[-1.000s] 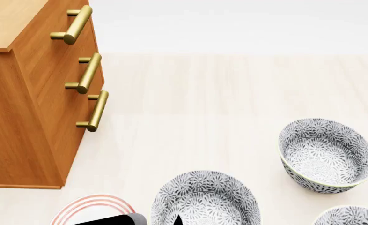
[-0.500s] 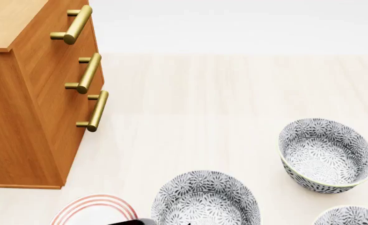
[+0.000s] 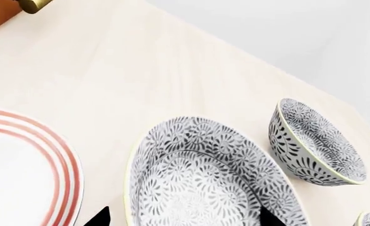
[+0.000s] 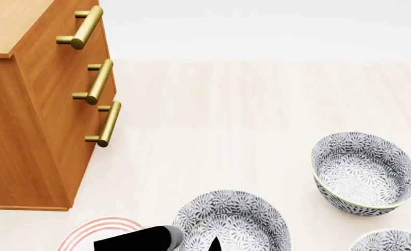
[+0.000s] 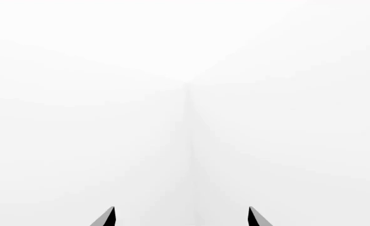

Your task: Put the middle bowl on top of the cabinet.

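Observation:
The middle bowl (image 4: 230, 224), grey-blue leaf pattern with a cream rim, sits upright on the pale floor at the head view's lower edge. My left gripper (image 3: 183, 220) is open over it. One fingertip (image 3: 100, 217) lies outside the rim on the plate side and the other (image 3: 267, 218) over the bowl's far inner wall. Neither touches it as far as I can see. The bowl (image 3: 204, 183) takes up the lower middle of the left wrist view. The cabinet (image 4: 31, 130) stands at the left, its light top (image 4: 10, 23) bare. My right gripper (image 5: 181, 217) is open on blank white.
A white plate with red rings (image 4: 97, 231) lies just left of the middle bowl, under my left arm (image 4: 136, 240). Two look-alike bowls stand to the right, one farther back (image 4: 364, 172) and one at the lower right corner (image 4: 390, 241). Brass handles (image 4: 97, 81) stick out from the cabinet front.
My left arm slid almost out of the head view half a second ago, then came back further in, with its fingertip now over the middle bowl's near rim. The bowls and plate have not moved.

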You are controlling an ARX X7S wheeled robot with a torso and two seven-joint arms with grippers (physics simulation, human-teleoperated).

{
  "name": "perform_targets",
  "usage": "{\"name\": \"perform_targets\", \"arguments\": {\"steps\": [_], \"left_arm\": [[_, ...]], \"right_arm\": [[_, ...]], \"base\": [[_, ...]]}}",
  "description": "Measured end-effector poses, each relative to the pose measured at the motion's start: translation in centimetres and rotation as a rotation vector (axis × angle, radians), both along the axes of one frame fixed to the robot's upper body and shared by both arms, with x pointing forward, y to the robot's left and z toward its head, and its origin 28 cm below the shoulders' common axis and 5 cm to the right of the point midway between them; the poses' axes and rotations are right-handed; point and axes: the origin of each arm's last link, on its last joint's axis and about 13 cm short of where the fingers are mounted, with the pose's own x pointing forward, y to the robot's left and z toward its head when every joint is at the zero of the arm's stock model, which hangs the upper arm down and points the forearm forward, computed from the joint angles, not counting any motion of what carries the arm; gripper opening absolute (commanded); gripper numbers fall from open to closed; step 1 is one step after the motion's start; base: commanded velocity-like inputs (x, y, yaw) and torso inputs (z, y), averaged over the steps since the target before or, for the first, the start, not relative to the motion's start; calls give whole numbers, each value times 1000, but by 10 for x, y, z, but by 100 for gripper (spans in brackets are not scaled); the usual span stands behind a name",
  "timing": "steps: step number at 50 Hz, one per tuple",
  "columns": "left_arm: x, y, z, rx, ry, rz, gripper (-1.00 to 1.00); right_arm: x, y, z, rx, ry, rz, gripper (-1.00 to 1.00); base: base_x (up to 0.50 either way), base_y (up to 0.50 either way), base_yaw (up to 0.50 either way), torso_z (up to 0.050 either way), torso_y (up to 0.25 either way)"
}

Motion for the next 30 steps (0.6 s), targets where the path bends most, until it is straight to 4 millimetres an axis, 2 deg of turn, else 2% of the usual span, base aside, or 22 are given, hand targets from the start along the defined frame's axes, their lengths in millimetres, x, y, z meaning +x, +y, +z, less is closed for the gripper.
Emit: {"name": "perform_targets", "arguments": {"steps": [13,30], "left_arm": [[10,-3,-6,-13,20,9,100],[14,-5,-18,-13,42,7,100]], "right_arm": [[-3,0,2,-1,-7,-1,100],[-8,0,5,-6,-21,-5,100]], "base": [[0,0,0,0,0],[0,0,0,0,0]]}}
